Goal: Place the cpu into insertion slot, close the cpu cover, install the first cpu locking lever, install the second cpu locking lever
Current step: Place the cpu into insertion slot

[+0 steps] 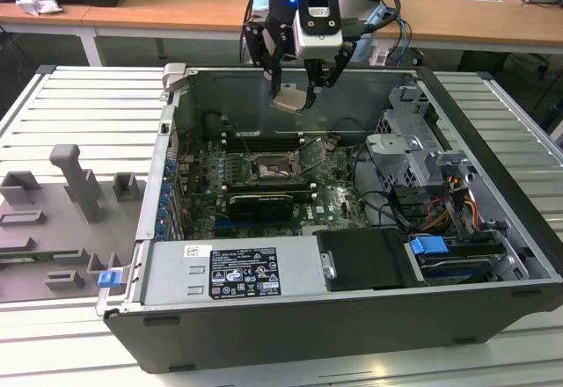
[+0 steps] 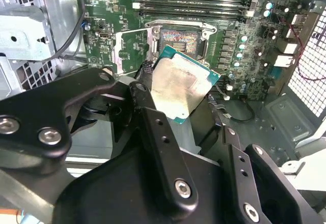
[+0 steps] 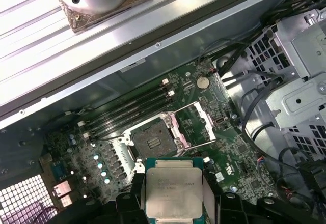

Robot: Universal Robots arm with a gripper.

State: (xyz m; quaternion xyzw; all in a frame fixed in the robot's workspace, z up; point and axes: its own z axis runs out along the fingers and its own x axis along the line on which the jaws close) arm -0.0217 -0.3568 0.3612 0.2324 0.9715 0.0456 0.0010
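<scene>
In the exterior view, the gripper [image 1: 293,97] hangs above the slot [image 1: 268,170], its jaws clamped on the cpu [image 1: 288,99]. In the second wrist view, the cpu sits tilted in the jaws. In the first wrist view, the cover [image 3: 197,124] stands open beside the bare slot. This looks like the placing step, and seating likely calls for levelling the cpu squarely over the slot.

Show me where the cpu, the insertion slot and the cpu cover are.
the cpu [image 3: 173,193]: first wrist view, middle of its metal top.
the insertion slot [image 3: 153,141]: first wrist view, dark centre.
the cpu cover [image 3: 205,118]: first wrist view, outer frame rail.
</scene>
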